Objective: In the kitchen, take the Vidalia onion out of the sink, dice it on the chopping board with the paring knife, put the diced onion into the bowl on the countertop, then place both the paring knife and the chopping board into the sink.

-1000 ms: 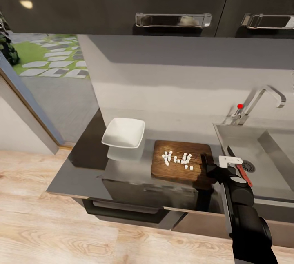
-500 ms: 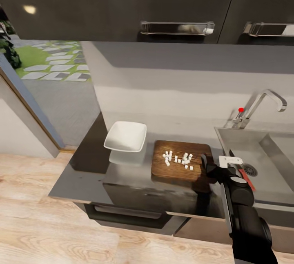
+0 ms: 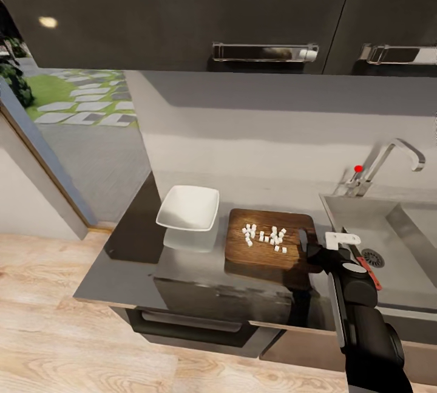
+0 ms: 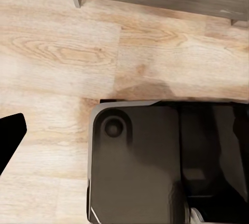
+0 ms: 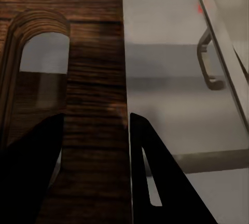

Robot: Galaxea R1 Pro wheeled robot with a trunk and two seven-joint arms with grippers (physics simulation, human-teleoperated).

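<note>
Step in hand: we judge the dicing done, since the Vidalia onion now lies as small white cubes on the chopping board, and the transfer to the bowl not yet made.

Right gripper: in the right wrist view we see its two dark fingers parted and straddling the bar of board between the slot handle and the board's edge; the pads grip the wood.

Left gripper: one dark fingertip shows over the wooden floor; we cannot tell whether its jaws stand apart or together.

Paring knife: already in the sink, near the round drain, its red handle toward the front wall.

Bowl: white, nothing inside it, standing on the countertop just beside the board's far-from-sink end.

Next move, as we judge it: carry the board, already gripped by its handle end and lifted, to the bowl and tilt it so the cubes slide in; a steep tilt may scatter them onto the worktop.

Count: one board, one bowl, one knife, one sink with one tap and one red knob; roughly twenty onion cubes, in two loose clusters.
</note>
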